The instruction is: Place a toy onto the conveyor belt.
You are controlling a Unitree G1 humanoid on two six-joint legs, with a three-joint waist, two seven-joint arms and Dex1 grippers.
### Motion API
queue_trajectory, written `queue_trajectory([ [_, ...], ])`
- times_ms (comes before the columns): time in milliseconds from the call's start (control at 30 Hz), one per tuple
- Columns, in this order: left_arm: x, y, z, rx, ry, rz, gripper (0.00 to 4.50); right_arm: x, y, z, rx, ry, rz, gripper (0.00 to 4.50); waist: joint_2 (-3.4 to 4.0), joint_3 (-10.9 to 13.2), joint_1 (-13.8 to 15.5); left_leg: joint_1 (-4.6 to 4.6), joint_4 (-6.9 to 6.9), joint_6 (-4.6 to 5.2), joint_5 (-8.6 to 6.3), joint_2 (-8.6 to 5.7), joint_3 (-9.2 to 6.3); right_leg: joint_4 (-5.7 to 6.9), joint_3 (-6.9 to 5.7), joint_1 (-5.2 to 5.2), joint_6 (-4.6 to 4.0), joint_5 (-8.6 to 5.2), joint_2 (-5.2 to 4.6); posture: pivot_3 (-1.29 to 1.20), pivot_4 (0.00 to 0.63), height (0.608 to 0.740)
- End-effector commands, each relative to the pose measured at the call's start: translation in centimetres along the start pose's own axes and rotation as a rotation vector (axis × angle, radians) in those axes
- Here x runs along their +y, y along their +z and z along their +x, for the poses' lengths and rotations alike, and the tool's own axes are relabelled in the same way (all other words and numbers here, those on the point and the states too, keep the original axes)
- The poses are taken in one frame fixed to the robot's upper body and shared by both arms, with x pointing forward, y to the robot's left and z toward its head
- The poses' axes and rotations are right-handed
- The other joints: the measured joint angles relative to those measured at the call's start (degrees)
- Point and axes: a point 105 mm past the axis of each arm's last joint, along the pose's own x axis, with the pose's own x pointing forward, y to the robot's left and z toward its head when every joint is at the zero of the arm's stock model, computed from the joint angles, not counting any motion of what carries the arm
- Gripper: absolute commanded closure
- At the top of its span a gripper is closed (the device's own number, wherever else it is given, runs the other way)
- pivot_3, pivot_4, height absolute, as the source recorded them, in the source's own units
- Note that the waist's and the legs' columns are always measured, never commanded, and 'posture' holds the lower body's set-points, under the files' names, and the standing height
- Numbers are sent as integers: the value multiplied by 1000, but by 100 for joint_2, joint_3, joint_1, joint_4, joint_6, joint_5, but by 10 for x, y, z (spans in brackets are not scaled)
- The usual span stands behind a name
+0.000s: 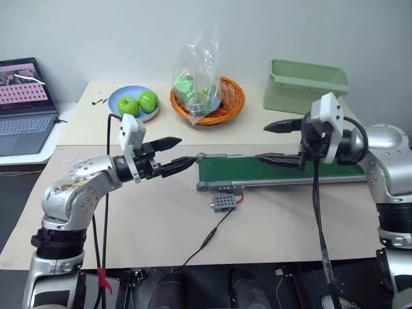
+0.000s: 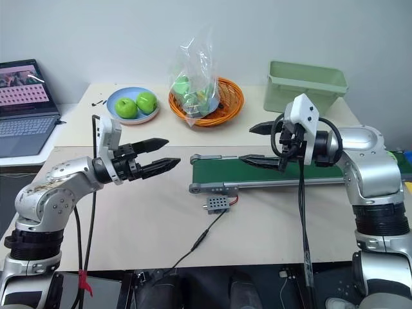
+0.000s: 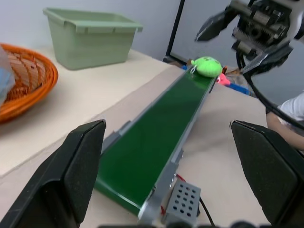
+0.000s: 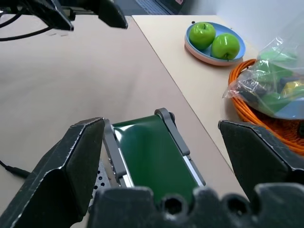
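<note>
In the left wrist view the lime-green toy (image 3: pixel 207 66) lies on the far end of the dark-green conveyor belt (image 3: pixel 156 137). The belt (image 1: pixel 277 172) runs across the table's right half, and its small grey wired box (image 1: pixel 222 204) sits in front of its left end. My left gripper (image 1: pixel 185 150) hovers open and empty just left of that end, pointing along the belt. Over the belt's left part my right gripper (image 1: pixel 261 141) is open and empty, pointing left. The right arm hides the belt's far end in the left eye view.
A blue plate with two green apples (image 1: pixel 133 103), an orange basket (image 1: pixel 228 106) holding a clear bag of green items, and a pale green bin (image 1: pixel 308 84) stand at the back. A laptop (image 1: pixel 22 106) is far left. A black cable (image 1: pixel 212 235) trails toward the front edge.
</note>
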Motion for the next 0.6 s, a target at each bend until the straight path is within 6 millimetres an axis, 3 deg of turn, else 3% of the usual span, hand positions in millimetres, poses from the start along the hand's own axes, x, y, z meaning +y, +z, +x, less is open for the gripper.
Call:
queue_trajectory([
  [33, -4, 14, -5, -37, -4, 40, 35, -5, 18, -7, -37, -27, -73, 0, 0, 0, 0, 0, 0, 0, 0, 0, 0, 0, 0, 0, 0, 0, 0, 0, 150, 740],
  [600, -3, 19, -5, -65, 14, 44, 35, -4, 13, -4, -37, -27, -57, 0, 0, 0, 0, -1, 0, 0, 0, 0, 0, 1, 0, 0, 0, 0, 0, 0, 150, 740],
])
